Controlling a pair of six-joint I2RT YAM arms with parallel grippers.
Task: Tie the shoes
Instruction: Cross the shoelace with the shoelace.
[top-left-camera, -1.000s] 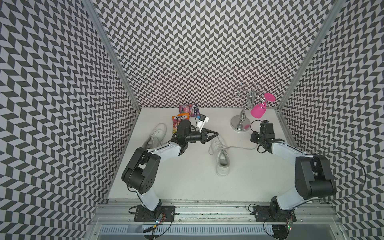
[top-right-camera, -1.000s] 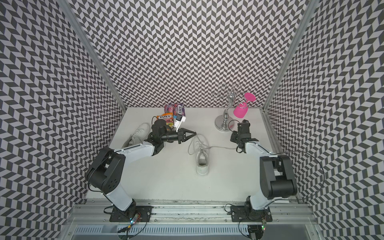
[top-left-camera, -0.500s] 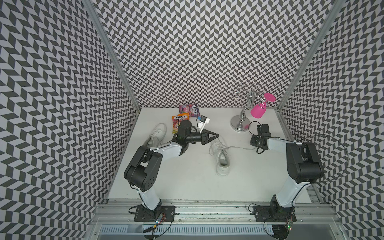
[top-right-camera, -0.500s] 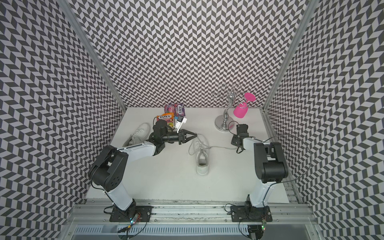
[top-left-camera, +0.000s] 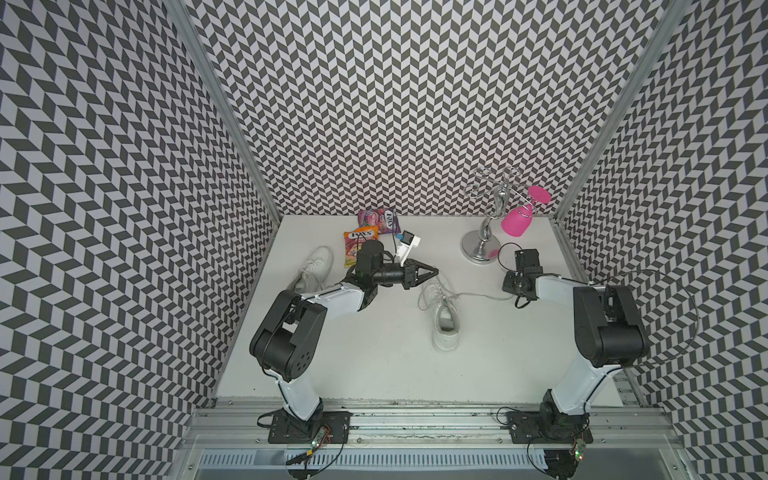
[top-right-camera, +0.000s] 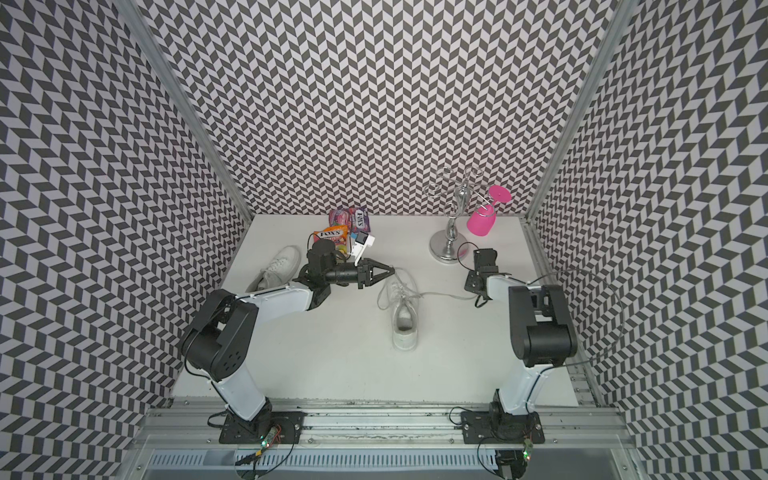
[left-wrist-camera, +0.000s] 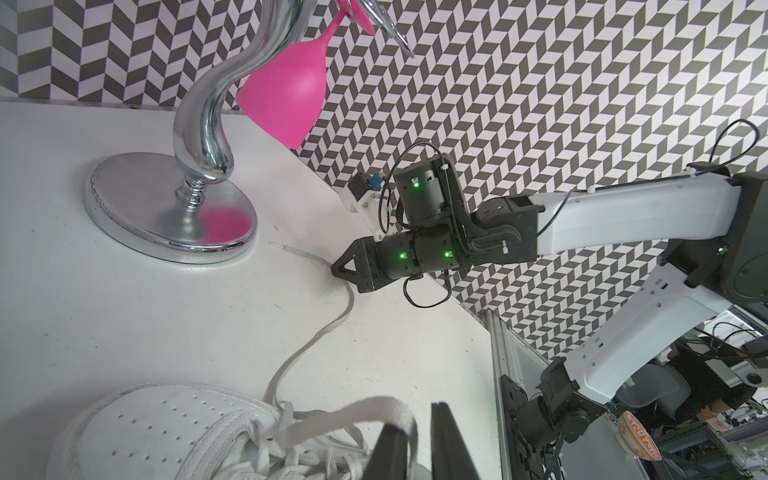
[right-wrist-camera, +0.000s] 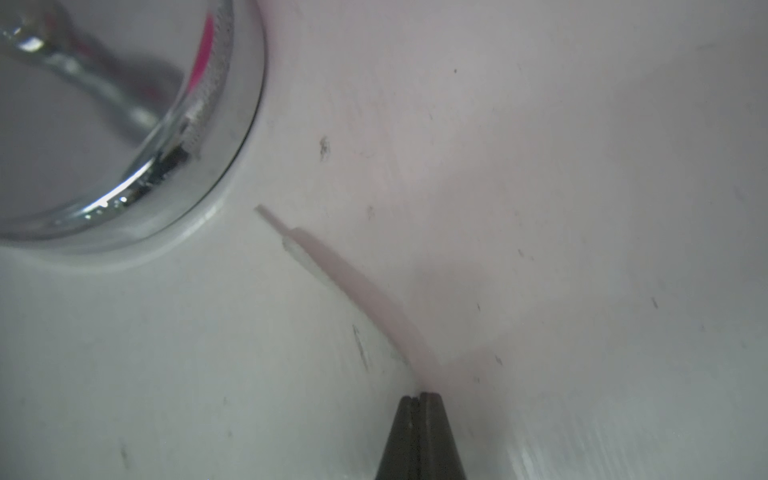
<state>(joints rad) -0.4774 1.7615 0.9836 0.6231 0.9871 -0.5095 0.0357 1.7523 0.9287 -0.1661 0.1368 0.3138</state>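
The table (top-left-camera: 374, 374) is white, walled by zigzag-patterned panels. Two arms reach in from its near edge.

The near shoe (top-left-camera: 444, 316) lies about mid-table, heel toward the arms' bases, and serves as the landmark here. The far shoe (top-left-camera: 313, 270) lies to its left and farther back, partly behind the left arm, near the side wall.

A chrome stand (top-left-camera: 482, 245) is behind and to the right of the near shoe; a pink glass (top-left-camera: 516, 221) hangs upside down from it. Two candy bags (top-left-camera: 365, 232) lie behind and left of the near shoe, near the back wall.

The left gripper (top-left-camera: 434, 272) sits just over the near shoe's toe end. In the left wrist view its jaws stand narrowly apart with a loop (left-wrist-camera: 374, 409) of lace draped over one finger (left-wrist-camera: 388, 453); whether the loop is pinched between them cannot be told.

The right gripper (left-wrist-camera: 336, 268) is low at the table, right of the near shoe and just in front of the stand's base. Its jaws are pressed together on the lace (left-wrist-camera: 328, 328) that runs out from the near shoe. The right wrist view shows the lace end (right-wrist-camera: 332, 266) sticking out past the closed tips toward the stand's base, apart from it.
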